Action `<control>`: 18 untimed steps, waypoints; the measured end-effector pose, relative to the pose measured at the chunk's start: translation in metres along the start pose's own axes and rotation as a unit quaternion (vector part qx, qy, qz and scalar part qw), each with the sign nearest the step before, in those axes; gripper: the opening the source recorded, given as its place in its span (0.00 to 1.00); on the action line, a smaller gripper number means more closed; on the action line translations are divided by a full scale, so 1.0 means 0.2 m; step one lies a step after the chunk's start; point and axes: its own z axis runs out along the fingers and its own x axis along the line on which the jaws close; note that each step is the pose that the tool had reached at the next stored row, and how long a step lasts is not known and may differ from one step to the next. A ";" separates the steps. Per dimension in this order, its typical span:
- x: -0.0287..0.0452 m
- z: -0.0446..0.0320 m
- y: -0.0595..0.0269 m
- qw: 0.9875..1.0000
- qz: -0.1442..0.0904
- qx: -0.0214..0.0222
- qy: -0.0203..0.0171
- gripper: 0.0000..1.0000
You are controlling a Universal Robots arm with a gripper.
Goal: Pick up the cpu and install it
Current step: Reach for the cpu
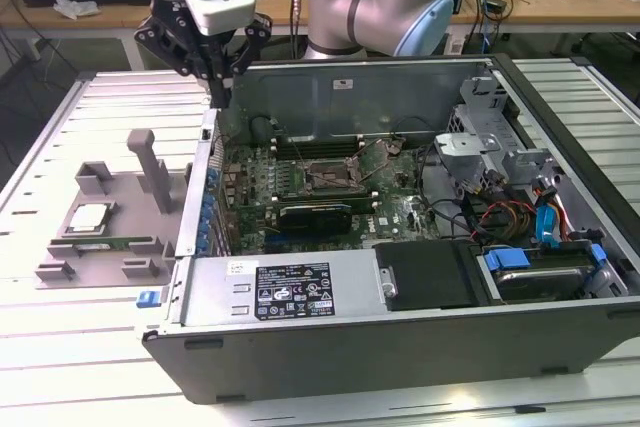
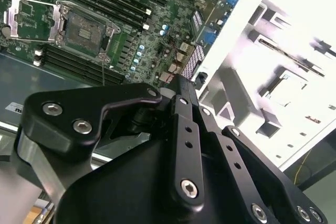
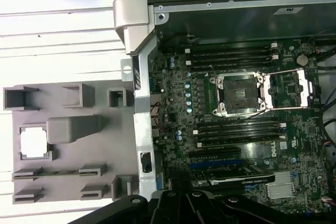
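Hovering end effector (image 1: pixel 222 95), cpu (image 1: pixel 88 217) well apart

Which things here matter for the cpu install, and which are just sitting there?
Job:
- cpu, lying in the grey tray
- open socket on the motherboard
- gripper, empty, above the case wall between tray and board

Just there:
- graphics card
- power supply
- hard drive
- cables
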 end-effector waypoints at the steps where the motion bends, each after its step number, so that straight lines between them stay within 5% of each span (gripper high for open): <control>1: 0.004 0.000 0.000 1.000 0.000 0.000 0.000 0.11; 10: 0.083 0.004 -0.006 1.000 0.000 0.000 0.000 0.11; 15: 0.211 0.024 -0.016 1.000 0.000 0.000 0.000 0.11; 18: 0.257 0.034 -0.018 1.000 0.000 0.000 0.000 0.11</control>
